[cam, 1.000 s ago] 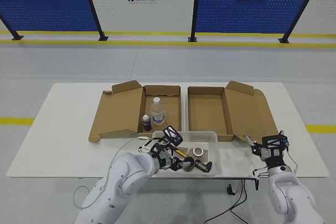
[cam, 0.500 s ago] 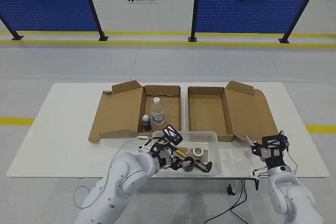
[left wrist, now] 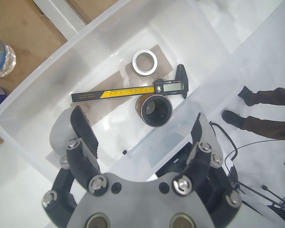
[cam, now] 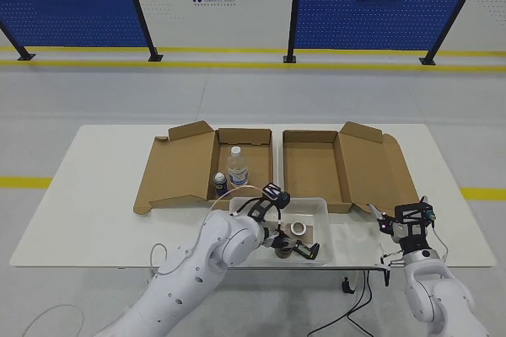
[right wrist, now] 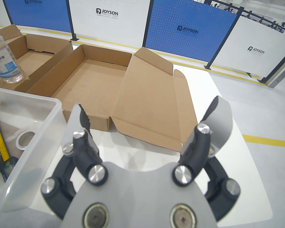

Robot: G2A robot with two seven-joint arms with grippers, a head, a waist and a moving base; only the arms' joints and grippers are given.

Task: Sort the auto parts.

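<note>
A clear plastic bin [cam: 320,206] stands at the table's front middle. In it lie a yellow-and-black digital caliper [left wrist: 133,91], a silver ring [left wrist: 145,62] and a dark short cylinder [left wrist: 155,111]. My left gripper [left wrist: 140,131] hangs open just above the bin's front part, with the cylinder a little ahead of its fingers and nothing between them. Near the table's front right edge my right gripper [cam: 402,226] is open and empty, beside the right cardboard box [right wrist: 90,81].
Two open cardboard boxes lie behind the bin. The left box [cam: 244,160] holds a clear bottle [cam: 237,167] and a small dark can [cam: 220,184]. The right box [cam: 312,168] has a bare floor. Cables hang below the table's front edge.
My left arm has swung right and farther over the bin, bringing its gripper above the parts. The right arm has kept still.
</note>
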